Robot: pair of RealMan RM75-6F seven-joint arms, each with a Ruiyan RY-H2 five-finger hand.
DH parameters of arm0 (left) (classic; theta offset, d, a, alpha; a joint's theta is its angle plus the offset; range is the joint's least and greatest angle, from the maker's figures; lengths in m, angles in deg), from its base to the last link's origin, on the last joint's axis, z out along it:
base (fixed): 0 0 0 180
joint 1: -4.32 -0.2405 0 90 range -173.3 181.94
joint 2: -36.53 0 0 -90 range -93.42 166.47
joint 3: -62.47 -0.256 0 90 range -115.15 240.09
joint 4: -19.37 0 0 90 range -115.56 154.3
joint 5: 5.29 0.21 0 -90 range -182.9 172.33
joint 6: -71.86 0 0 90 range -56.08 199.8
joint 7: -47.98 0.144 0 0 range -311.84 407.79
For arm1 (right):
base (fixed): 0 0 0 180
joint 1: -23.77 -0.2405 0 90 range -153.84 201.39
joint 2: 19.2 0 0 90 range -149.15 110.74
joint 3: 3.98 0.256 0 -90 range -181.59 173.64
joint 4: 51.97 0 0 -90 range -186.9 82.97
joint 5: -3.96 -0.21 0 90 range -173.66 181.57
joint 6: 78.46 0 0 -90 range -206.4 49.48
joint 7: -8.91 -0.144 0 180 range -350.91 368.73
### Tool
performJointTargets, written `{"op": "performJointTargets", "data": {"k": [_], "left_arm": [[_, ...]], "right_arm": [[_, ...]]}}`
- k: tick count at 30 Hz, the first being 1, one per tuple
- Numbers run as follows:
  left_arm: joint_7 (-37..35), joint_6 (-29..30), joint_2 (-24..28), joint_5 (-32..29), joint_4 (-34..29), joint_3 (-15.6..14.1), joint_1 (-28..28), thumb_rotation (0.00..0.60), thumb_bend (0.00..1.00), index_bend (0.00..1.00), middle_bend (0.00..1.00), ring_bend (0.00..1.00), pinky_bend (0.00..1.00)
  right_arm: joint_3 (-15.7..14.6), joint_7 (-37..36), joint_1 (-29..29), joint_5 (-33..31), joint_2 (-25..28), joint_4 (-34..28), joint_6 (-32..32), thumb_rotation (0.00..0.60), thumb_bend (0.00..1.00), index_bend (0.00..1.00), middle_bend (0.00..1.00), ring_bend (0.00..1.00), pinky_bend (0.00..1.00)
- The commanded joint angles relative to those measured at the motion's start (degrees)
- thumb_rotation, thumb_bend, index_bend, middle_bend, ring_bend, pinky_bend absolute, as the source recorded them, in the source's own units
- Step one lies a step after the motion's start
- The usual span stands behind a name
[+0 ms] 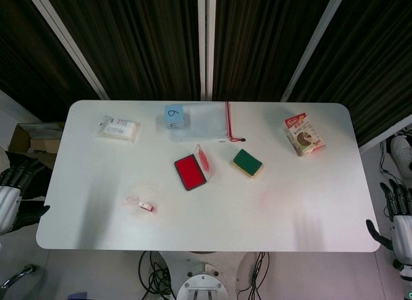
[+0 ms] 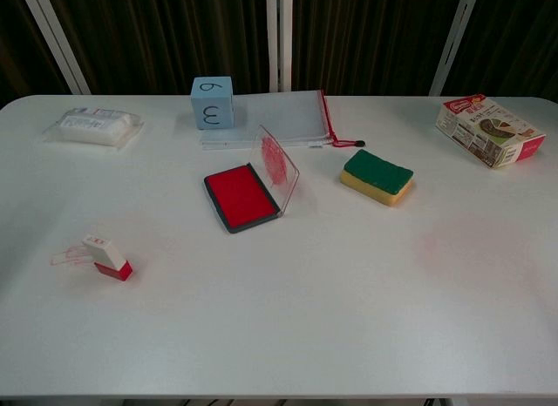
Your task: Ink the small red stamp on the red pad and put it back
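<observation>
The small red stamp (image 1: 146, 206) (image 2: 108, 257) lies on its side on the white table (image 1: 290, 203), left of centre near the front, beside its clear cap (image 2: 70, 256). The red ink pad (image 1: 189, 171) (image 2: 241, 196) sits mid-table with its clear lid (image 2: 277, 168) standing open on the right side. My left hand (image 1: 9, 190) hangs off the table's left edge and my right hand (image 1: 399, 219) off the right edge, both with fingers apart and holding nothing. Neither hand shows in the chest view.
A green and yellow sponge (image 1: 247, 163) lies right of the pad. Behind it are a zip pouch (image 1: 205, 121) and a blue cube (image 1: 174, 116). A white packet (image 1: 118, 129) sits back left, a snack box (image 1: 304, 134) back right.
</observation>
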Motion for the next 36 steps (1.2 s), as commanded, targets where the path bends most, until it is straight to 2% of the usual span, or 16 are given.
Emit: {"op": "performJointTargets", "data": {"k": [1, 13, 17, 19, 20, 21, 23, 24, 25, 30, 36], "left_arm": [[0.2, 0.1, 0.1, 0.1, -0.2, 0.0, 0.0, 0.6, 0.08, 0.16, 0.11, 0.1, 0.2], [-0.2, 2.1, -0.1, 2.2, -0.4, -0.2, -0.4, 0.6, 0.09, 0.16, 0.11, 0.1, 0.21], [0.2, 1.9, -0.1, 4.0, -0.1, -0.5, 0.4, 0.6, 0.09, 0.16, 0.12, 0.19, 0.33], [0.5, 1.7, -0.6, 5.0, 0.2, -0.6, 0.8, 0.6, 0.09, 0.16, 0.13, 0.26, 0.45], [0.5, 1.8, -1.0, 5.5, 0.4, -0.7, 1.0, 0.6, 0.09, 0.18, 0.16, 0.34, 0.56], [0.5, 1.6, -1.7, 6.1, 0.7, -0.8, 1.4, 0.6, 0.09, 0.21, 0.21, 0.46, 0.69], [0.5, 1.0, -2.7, 7.2, 1.2, -1.1, 2.0, 0.6, 0.1, 0.26, 0.32, 0.69, 0.88], [0.4, 0.6, -3.7, 8.0, 1.8, -1.4, 2.5, 0.6, 0.11, 0.27, 0.38, 0.79, 0.95], [0.4, 0.3, -4.4, 8.7, 2.3, -1.6, 2.8, 0.6, 0.12, 0.27, 0.41, 0.85, 0.98], [2.4, -3.3, -8.8, 12.4, 4.9, -3.1, 5.6, 0.6, 0.13, 0.29, 0.41, 0.92, 1.0], [6.5, -9.3, -15.1, 14.4, 7.6, -3.7, 9.5, 0.6, 0.13, 0.22, 0.3, 0.93, 1.0]], "right_arm": [[0.0, -0.1, 0.0, 0.0, 0.0, 0.1, -0.1, 0.6, 0.2, 0.0, 0.0, 0.0, 0.0], [-0.3, -1.6, 0.5, 0.6, 0.1, 0.7, 1.1, 0.6, 0.2, 0.0, 0.0, 0.0, 0.0], [-0.4, -1.8, 0.4, 0.5, -0.1, 1.0, 0.7, 0.6, 0.2, 0.0, 0.0, 0.0, 0.0], [-0.4, -1.6, 0.3, 0.4, -0.2, 1.0, 0.4, 0.6, 0.2, 0.0, 0.0, 0.0, 0.0], [-0.4, -1.5, 0.3, 0.3, -0.2, 1.0, 0.3, 0.6, 0.2, 0.0, 0.0, 0.0, 0.0], [-0.4, -1.3, 0.3, 0.3, -0.1, 0.9, 0.2, 0.6, 0.2, 0.0, 0.0, 0.0, 0.0], [-0.4, -1.0, 0.2, 0.2, 0.1, 0.8, 0.1, 0.6, 0.2, 0.0, 0.0, 0.0, 0.0], [-0.4, -0.9, 0.2, 0.2, 0.3, 0.6, 0.2, 0.6, 0.2, 0.0, 0.0, 0.0, 0.0], [-0.3, -0.9, 0.3, 0.2, 0.4, 0.5, 0.2, 0.6, 0.2, 0.0, 0.0, 0.0, 0.0], [-0.6, -0.3, 0.1, 0.3, 0.6, 0.0, -0.3, 0.6, 0.2, 0.0, 0.0, 0.0, 0.0], [-0.9, -0.2, 0.1, 0.4, 0.5, -0.1, -0.5, 0.6, 0.2, 0.0, 0.0, 0.0, 0.0]]}}
